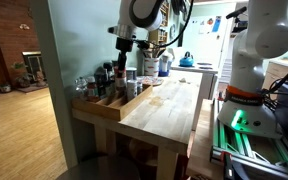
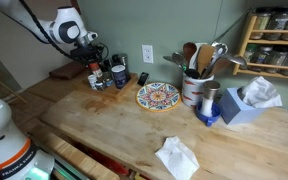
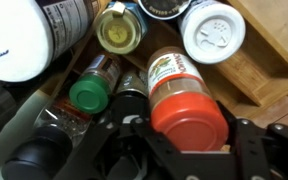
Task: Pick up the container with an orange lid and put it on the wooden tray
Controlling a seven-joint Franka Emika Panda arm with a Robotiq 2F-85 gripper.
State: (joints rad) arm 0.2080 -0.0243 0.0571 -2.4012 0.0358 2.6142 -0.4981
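Note:
In the wrist view the container with an orange lid [image 3: 189,120] sits between my gripper's two fingers [image 3: 184,135]. The fingers press on it from both sides. Its clear, labelled body points away from the camera. Below it lies the wooden tray [image 3: 256,62], crowded with spice jars and bottles. In both exterior views my gripper [image 1: 125,50] [image 2: 92,57] hangs just above the jars at one end of the pale tray [image 1: 106,109], at the table's edge. The container itself is small but can be made out there.
In the tray stand a green-lidded jar [image 3: 87,97], a white-lidded jar [image 3: 212,32], a yellow-filled jar [image 3: 119,33] and dark bottles. On the table are a patterned plate [image 2: 157,96], a utensil crock [image 2: 194,86], a blue tissue box [image 2: 244,104] and a white cloth [image 2: 176,157].

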